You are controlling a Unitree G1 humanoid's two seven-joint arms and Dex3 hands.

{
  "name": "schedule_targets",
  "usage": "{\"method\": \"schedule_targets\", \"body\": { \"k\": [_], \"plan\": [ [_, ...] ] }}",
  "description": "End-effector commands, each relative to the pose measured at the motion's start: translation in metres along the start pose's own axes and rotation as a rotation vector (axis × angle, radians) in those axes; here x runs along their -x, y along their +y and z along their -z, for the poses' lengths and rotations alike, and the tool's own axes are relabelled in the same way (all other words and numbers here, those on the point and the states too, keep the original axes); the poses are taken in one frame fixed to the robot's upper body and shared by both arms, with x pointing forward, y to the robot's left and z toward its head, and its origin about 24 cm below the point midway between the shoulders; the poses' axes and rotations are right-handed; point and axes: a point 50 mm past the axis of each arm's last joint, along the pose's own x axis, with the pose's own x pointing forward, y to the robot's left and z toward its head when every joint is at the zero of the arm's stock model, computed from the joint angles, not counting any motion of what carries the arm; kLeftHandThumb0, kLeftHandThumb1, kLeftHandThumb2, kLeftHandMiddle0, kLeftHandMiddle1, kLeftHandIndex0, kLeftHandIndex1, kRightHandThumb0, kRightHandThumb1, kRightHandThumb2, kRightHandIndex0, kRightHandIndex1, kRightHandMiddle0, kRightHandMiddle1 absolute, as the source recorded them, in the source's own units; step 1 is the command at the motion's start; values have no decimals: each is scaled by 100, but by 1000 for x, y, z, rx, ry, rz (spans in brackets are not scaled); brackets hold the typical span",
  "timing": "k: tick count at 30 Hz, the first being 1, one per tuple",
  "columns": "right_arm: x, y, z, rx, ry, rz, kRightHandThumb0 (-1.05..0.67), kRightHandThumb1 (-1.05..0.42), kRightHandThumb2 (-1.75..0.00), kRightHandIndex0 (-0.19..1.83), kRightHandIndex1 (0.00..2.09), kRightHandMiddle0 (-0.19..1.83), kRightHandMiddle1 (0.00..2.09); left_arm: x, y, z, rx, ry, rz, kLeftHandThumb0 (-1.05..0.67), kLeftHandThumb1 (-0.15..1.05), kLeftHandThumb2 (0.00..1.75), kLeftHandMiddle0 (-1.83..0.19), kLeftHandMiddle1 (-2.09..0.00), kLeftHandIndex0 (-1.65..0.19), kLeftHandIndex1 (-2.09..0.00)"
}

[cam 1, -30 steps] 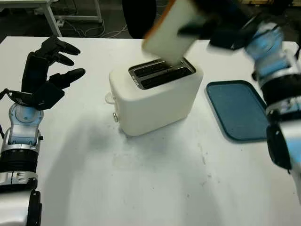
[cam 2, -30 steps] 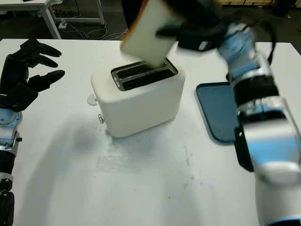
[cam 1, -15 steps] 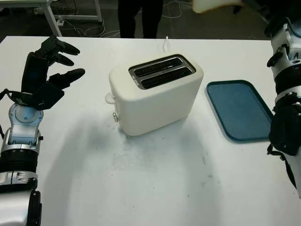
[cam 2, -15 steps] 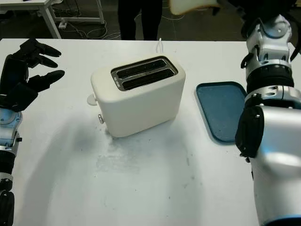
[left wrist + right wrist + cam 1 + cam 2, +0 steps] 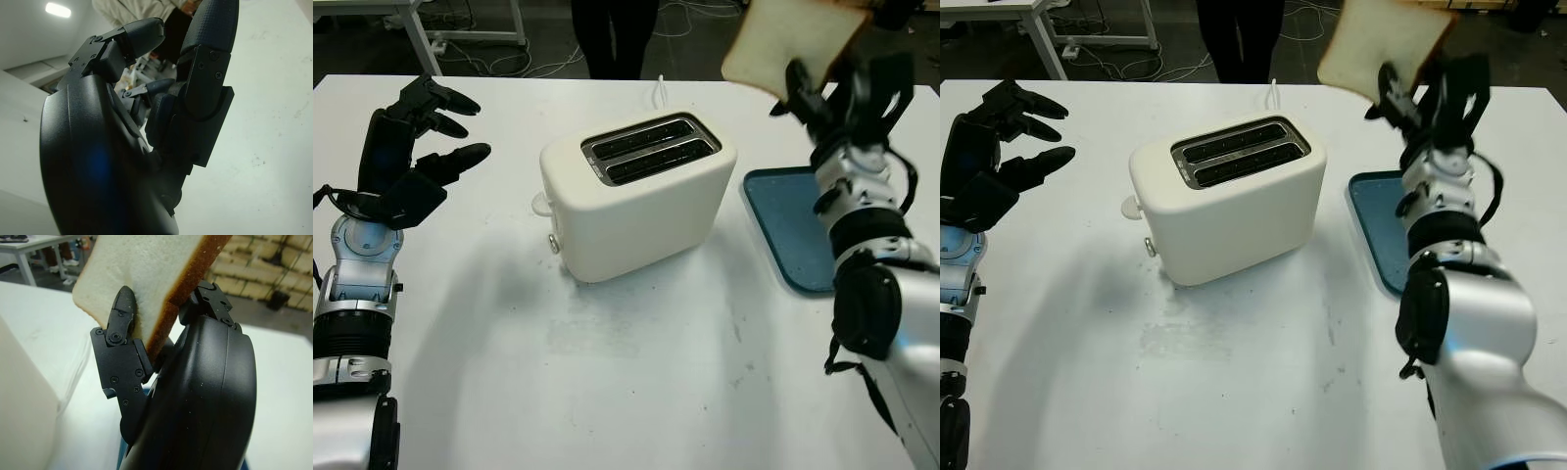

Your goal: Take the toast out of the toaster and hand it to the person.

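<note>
While its fingers (image 5: 122, 313) clamp the toast (image 5: 793, 39) by one edge, the right hand (image 5: 847, 93) holds the slice high at one o'clock from the toaster (image 5: 641, 196), above the tray (image 5: 793, 230). Both slots look empty, so extraction seems done and the handover is in hand. Next, I judge, the arm must reach toward the person (image 5: 612, 29) at twelve o'clock. The left hand (image 5: 406, 157), at nine o'clock, is open.

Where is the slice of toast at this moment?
The toast is held up in the air by the right hand, above the far end of the blue tray and to the right of the white toaster, as the eye views show.
</note>
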Motion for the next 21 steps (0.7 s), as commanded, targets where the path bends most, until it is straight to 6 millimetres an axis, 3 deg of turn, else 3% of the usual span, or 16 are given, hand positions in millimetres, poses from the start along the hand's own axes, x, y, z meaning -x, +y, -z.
{"method": "schedule_targets", "body": {
  "k": [1, 9, 21],
  "plan": [
    [4, -1, 11, -31, 8, 3, -24, -92, -49, 87, 175, 49, 175, 1, -1, 0, 4, -1, -3, -93, 92, 17, -42, -129, -36, -118],
    [13, 0, 39, -57, 58, 23, -26, -92, -46, 94, 175, 60, 175, 1, -1, 0, 12, 6, 2, -93, 92, 16, -41, -130, -36, -120],
    [16, -3, 45, 5, 70, 40, -26, -92, -42, 94, 175, 58, 175, 1, -2, 2, 18, 6, 1, -93, 92, 17, -41, -130, -36, -119]
  ]
}}
